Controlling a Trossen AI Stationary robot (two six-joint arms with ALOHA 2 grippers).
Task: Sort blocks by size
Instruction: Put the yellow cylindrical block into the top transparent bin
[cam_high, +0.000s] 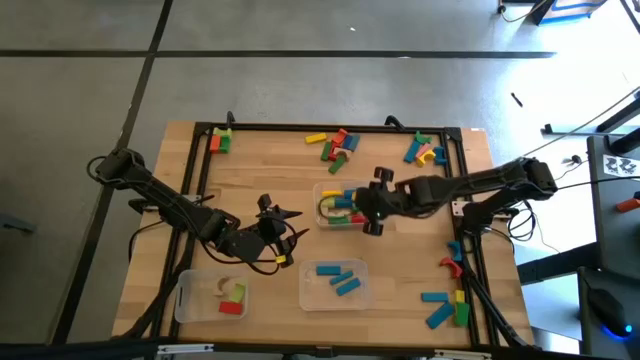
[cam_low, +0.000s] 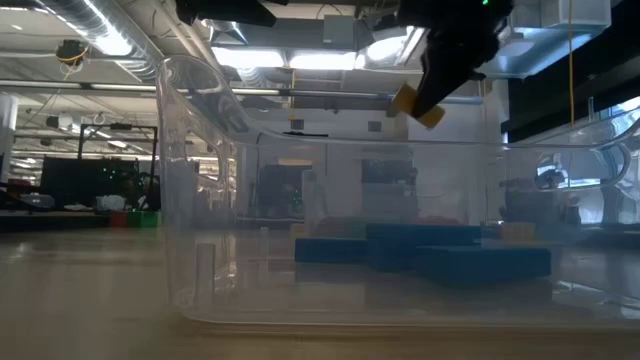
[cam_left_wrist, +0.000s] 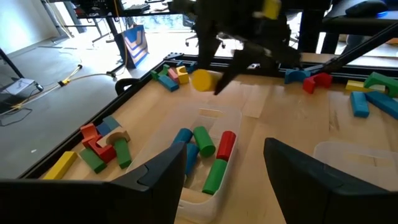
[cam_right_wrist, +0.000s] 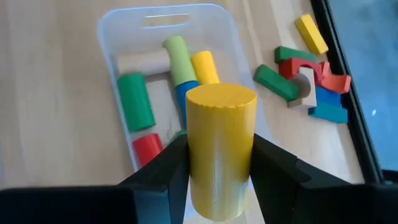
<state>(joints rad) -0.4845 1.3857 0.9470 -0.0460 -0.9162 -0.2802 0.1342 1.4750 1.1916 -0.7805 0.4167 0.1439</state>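
My right gripper (cam_high: 368, 212) hangs over the clear tray (cam_high: 322, 192) at the table's middle, shut on a yellow cylinder block (cam_right_wrist: 221, 149). In that tray lie green, tan, yellow, blue and red cylinder blocks (cam_right_wrist: 134, 99). The yellow cylinder also shows high in the low view (cam_low: 418, 105) and above the tray in the left wrist view (cam_left_wrist: 202, 79). My left gripper (cam_high: 280, 228) waits to the tray's left, raised above the table. It is open (cam_left_wrist: 227, 180), with nothing between its fingers. My right gripper pinches the yellow cylinder's curved side (cam_right_wrist: 194, 155) between its two fingers, which lie across its length. Its flat end face (cam_right_wrist: 221, 98) sticks out to the side of the fingers. The fingers slant down from the table's right side. The cylinder is tilted and lifted clear above the tray.
Near the front edge stand a tray with blue blocks (cam_high: 337, 283) and a tray with red, green and tan blocks (cam_high: 228, 297). Loose blocks lie along the far edge (cam_high: 335, 145), at the far right (cam_high: 425, 150), the far left (cam_high: 220, 140) and the near right (cam_high: 448, 305).
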